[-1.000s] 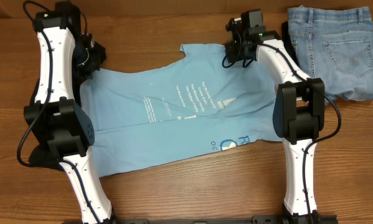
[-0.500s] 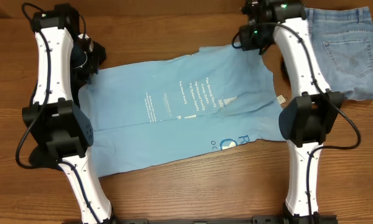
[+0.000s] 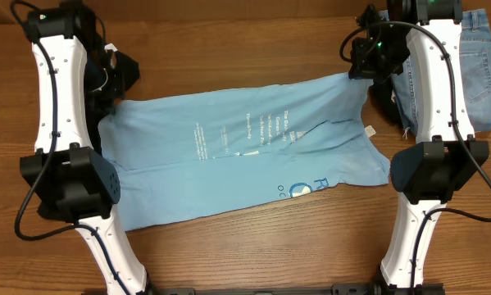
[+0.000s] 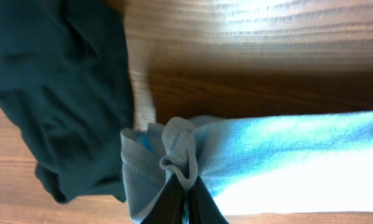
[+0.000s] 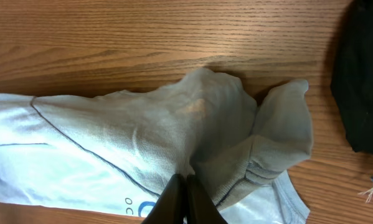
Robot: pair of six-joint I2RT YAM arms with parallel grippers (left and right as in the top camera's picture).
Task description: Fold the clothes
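The light blue T-shirt (image 3: 245, 156) with white lettering lies stretched across the table, its far edge lifted at both ends. My left gripper (image 3: 106, 80) is shut on the shirt's far left edge, seen pinched in the left wrist view (image 4: 180, 158). My right gripper (image 3: 361, 67) is shut on the far right edge; the bunched fabric shows in the right wrist view (image 5: 217, 124). The black shirt (image 4: 55, 93) lies bunched by the left gripper and partly under the left arm. More black cloth (image 5: 360, 81) lies right of the right gripper.
The blue denim shorts (image 3: 479, 65) lie at the far right, partly behind my right arm. Both arm bases stand at the table's near edge. Bare wooden table (image 3: 229, 41) lies beyond the T-shirt.
The right gripper has moved outward to the right, pulling the T-shirt's far edge taut and spreading it wider. The right arm now covers part of the denim shorts.
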